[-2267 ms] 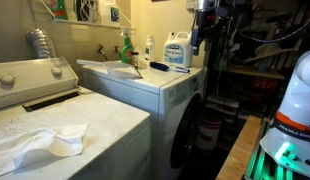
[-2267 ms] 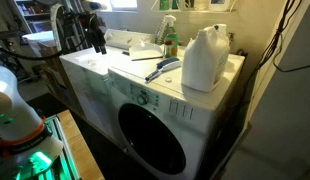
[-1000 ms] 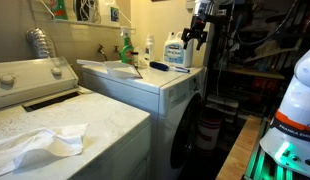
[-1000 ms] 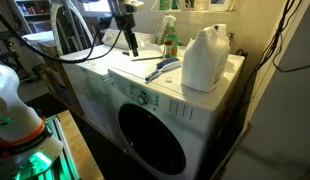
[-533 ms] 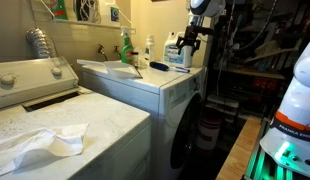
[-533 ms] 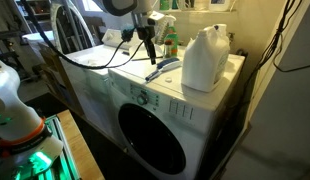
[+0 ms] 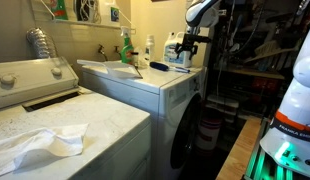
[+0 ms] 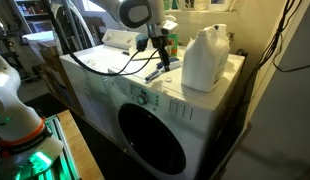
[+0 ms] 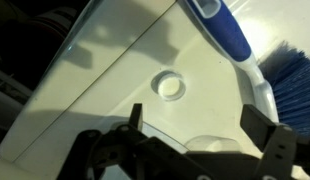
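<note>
My gripper is open and empty, hovering just above the white top of the front-loading machine. A blue and white scrub brush lies on that top, just ahead of the fingers and to the right, its blue bristles at the right edge of the wrist view. A small round cap sits on the top between the fingers and the brush. In both exterior views the gripper hangs over the brush beside a large white detergent jug.
A green spray bottle and other bottles stand at the back of the machine top. The jug also shows in an exterior view. A top-loading washer with a crumpled white cloth stands alongside. The round door faces front.
The arm has swung from beyond the machine's edge to over its top and come down toward the brush next to the jug. The brush, jug and bottles have not moved.
</note>
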`<move>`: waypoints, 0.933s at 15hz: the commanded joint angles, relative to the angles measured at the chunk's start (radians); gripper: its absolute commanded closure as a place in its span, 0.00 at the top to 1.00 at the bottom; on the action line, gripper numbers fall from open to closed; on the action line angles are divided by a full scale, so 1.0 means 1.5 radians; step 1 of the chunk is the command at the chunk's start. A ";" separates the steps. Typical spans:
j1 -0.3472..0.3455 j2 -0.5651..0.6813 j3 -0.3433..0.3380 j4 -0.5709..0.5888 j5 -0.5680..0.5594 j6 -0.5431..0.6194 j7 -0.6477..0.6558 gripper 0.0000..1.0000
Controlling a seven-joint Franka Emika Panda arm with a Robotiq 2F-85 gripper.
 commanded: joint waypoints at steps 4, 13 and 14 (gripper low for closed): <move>0.005 0.022 -0.007 0.020 0.005 -0.020 0.011 1.00; 0.004 0.078 -0.009 0.052 0.027 -0.049 -0.013 1.00; 0.003 0.084 -0.010 0.057 0.028 -0.052 -0.012 1.00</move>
